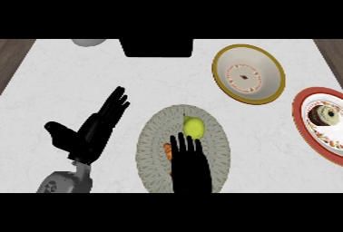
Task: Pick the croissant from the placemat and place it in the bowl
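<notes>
An oval grey placemat (150, 149) lies at the counter's lower middle. On it my right hand (189, 167) lies flat with straight fingers, covering most of the orange-brown croissant (167, 150), of which only a sliver shows at the hand's left edge. A yellow-green pear-like fruit (193, 127) sits on the placemat just beyond the fingertips. The bowl (267, 79), white inside with a gold rim, stands at the upper right, apart from both hands. My left hand (90, 131) rests open at the left, fingers pointing up and right.
A red-rimmed plate (303, 118) with a chocolate doughnut (325, 115) sits at the right edge. A dark box (157, 47) and a pale round object (88, 42) stand along the far edge. Wooden strips border the counter at both upper corners.
</notes>
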### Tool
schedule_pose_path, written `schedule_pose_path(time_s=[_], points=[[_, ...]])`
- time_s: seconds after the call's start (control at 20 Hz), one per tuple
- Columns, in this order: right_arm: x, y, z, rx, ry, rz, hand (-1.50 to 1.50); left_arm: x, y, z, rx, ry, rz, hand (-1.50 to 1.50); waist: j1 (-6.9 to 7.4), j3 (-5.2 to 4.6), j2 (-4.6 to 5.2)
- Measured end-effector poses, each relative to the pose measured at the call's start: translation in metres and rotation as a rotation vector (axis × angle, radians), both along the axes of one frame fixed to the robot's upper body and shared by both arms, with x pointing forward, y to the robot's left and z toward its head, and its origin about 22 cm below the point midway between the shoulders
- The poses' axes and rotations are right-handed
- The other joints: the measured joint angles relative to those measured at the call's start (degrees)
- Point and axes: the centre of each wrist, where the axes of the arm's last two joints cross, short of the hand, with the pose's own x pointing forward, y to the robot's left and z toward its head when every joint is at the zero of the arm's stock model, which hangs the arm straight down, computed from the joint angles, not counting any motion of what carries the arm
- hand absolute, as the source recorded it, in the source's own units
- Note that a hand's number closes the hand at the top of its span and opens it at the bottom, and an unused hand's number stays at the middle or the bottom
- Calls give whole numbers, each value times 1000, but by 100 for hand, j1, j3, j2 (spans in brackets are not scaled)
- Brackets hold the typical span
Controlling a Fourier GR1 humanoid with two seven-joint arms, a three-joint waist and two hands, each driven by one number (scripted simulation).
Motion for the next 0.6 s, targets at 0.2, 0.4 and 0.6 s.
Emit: schedule_pose_path(time_s=[0.2, 0.4, 0.6], points=[[3, 7, -6, -7, -8, -3, -150, 4, 0, -2, -2, 4, -4, 0, 10, 0, 6], [10, 4, -15, -10, -14, -26, -150, 0, 1, -6, 0, 0, -2, 0, 1, 0, 5], [10, 2, -22, -7, -20, -47, -150, 1, -1, -4, -1, 2, 0, 0, -8, 1, 1]])
